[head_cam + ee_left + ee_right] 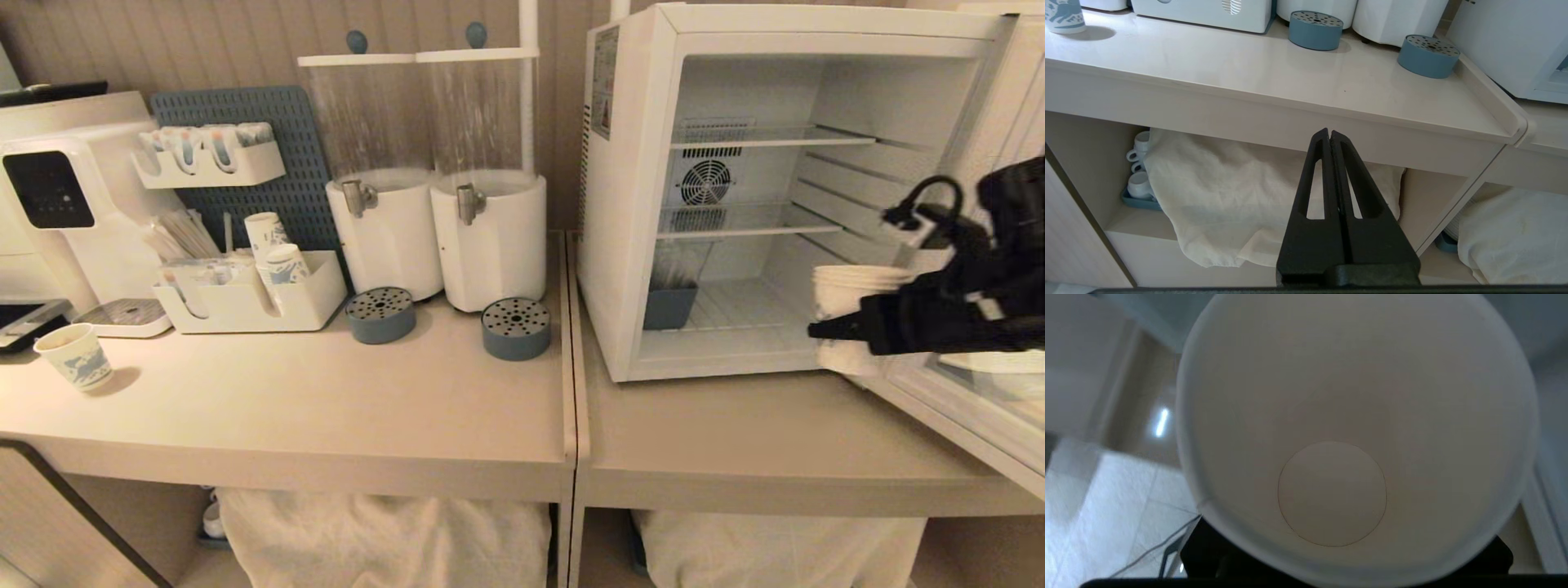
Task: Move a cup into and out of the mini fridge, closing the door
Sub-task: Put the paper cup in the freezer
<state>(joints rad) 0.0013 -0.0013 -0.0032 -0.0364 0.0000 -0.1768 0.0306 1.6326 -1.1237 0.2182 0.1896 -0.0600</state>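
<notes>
white paper, the cup (849,314) sits clamped in the right gripper (824,329), upright, just outside the mini fridge (629,204) at its lower right corner. beside the claw's far side the door (980,408) hangs open. under the counter (1290,81), the left gripper (1329,134) is pressed together, empty.

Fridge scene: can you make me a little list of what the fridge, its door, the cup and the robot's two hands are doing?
fridge: on the counter, shelves bare
door: swung open to the right
cup: held at the fridge's opening, empty inside
right gripper: clamped on the cup
left gripper: shut, empty, parked below the counter edge
</notes>
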